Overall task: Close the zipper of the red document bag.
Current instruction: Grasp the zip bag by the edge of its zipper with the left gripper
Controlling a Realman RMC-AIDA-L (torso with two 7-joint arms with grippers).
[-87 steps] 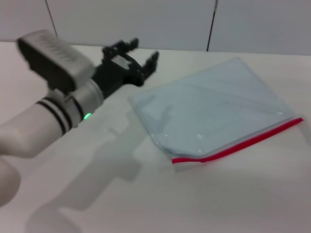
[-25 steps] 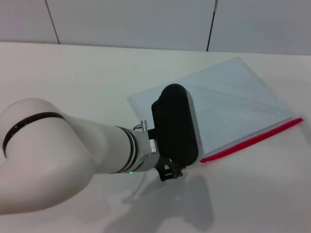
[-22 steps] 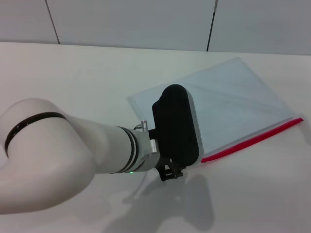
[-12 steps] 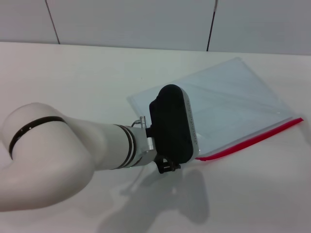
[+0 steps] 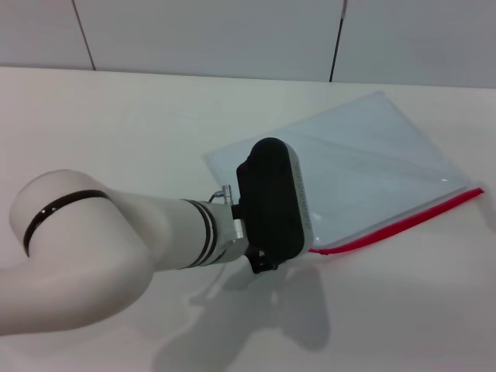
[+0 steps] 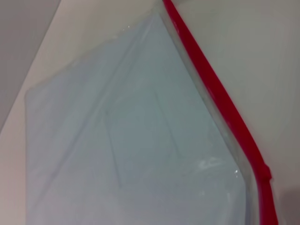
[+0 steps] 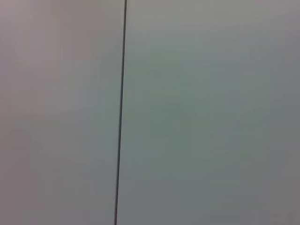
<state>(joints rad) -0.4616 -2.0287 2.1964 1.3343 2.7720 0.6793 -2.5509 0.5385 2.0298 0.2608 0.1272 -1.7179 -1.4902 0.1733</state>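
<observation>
The red document bag (image 5: 364, 167) lies flat on the white table, a translucent pale-blue pouch right of centre. Its zipper (image 5: 403, 220), a thin red strip, runs along the bag's near long edge from the right corner toward my left wrist. My left gripper (image 5: 263, 262) sits low at the bag's near-left corner, mostly hidden under the black wrist housing (image 5: 270, 203), which also covers the zipper's left end. The left wrist view looks close along the bag (image 6: 136, 145) and the zipper (image 6: 220, 103). My right gripper is out of sight.
The white table (image 5: 116, 132) stretches left of and in front of the bag. A pale panelled wall (image 5: 232, 31) with a dark seam stands behind the table. The right wrist view shows only a wall panel (image 7: 197, 112).
My left arm has swung from the far left of the table down to the bag's near-left corner. Over the last second it has shifted slightly left.
</observation>
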